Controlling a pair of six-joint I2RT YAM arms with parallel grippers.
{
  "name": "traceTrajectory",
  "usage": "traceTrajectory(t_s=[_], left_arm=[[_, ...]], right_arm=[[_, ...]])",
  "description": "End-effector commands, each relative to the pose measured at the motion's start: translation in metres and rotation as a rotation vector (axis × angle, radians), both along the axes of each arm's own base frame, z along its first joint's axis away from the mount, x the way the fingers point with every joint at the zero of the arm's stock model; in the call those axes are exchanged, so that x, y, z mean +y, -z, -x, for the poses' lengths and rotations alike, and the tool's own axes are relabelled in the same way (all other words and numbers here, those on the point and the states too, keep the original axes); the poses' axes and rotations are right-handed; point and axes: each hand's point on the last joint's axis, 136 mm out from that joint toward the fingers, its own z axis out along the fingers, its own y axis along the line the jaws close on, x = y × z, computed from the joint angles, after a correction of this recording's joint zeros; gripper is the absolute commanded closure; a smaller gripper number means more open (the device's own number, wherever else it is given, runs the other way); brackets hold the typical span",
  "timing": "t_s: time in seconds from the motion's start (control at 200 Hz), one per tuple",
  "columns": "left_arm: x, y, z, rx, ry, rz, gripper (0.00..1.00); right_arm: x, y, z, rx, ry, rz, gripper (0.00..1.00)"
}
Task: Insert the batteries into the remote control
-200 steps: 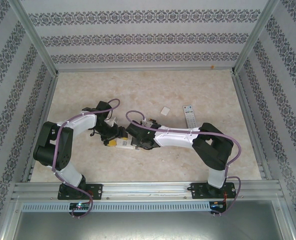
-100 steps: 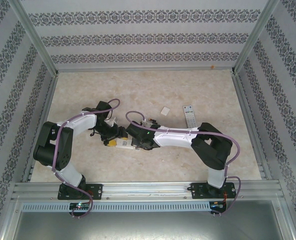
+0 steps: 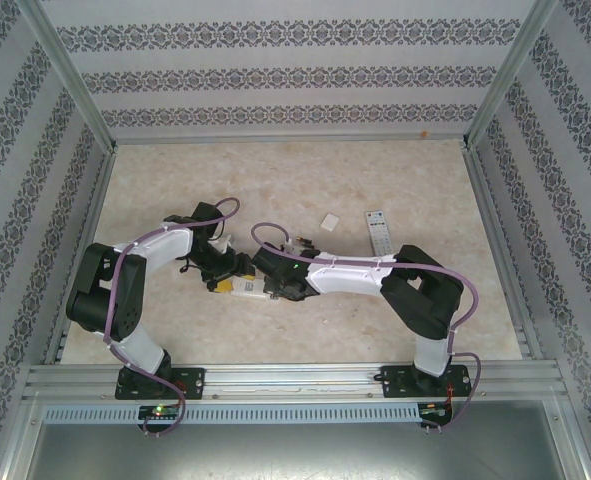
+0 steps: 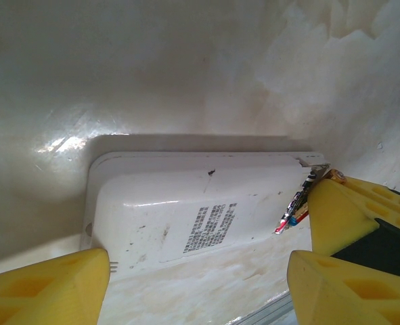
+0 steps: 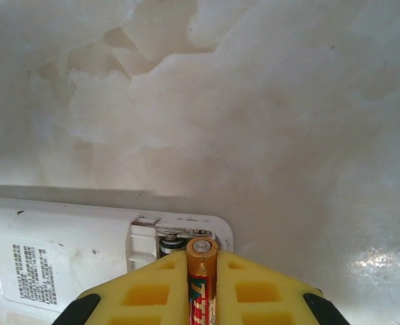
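Right pincer [image 5: 202,263] clamped battery [image 5: 202,279] over remote [image 5: 71,244] right end compartment [image 5: 176,240]. Left pincer [image 4: 198,264] stood apart. Label [image 4: 210,229] print was too small, unreadable.

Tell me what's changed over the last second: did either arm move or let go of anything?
Nothing visibly changed from above. The left gripper and right gripper stay meeting at the remote control, which hasn't shifted. In the right wrist view the right gripper pinches a battery at the open compartment. The second remote and small white piece lie where they were.
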Motion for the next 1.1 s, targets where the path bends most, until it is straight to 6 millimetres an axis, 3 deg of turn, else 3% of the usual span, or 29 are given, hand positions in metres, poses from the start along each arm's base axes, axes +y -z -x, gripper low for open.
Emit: traceTrajectory(t_s=[0.0, 0.2, 0.425, 0.639, 0.819, 1.094], left_arm=[[0.002, 0.004, 0.007, 0.021, -0.007, 0.001, 0.28], [0.003, 0.004, 0.010, 0.021, -0.009, 0.001, 0.28], [0.002, 0.002, 0.007, 0.015, -0.014, 0.004, 0.28], [0.002, -0.006, 0.007, -0.003, -0.013, 0.007, 0.28], [0.005, -0.021, -0.001, -0.057, -0.020, -0.013, 0.27], [0.015, -0.026, -0.012, -0.101, -0.010, -0.085, 0.26]], right_arm=[[-0.006, 0.007, 0.011, 0.032, 0.002, 0.027, 0.84], [0.002, -0.003, 0.008, 0.018, -0.024, 0.008, 0.80], [-0.003, -0.013, 0.007, -0.001, -0.004, -0.004, 0.70], [-0.009, -0.026, 0.006, -0.011, 0.015, -0.028, 0.67], [-0.020, -0.028, -0.002, -0.015, 0.081, -0.038, 0.74], [-0.012, -0.009, 0.000, 0.053, 0.078, -0.028, 0.81]])
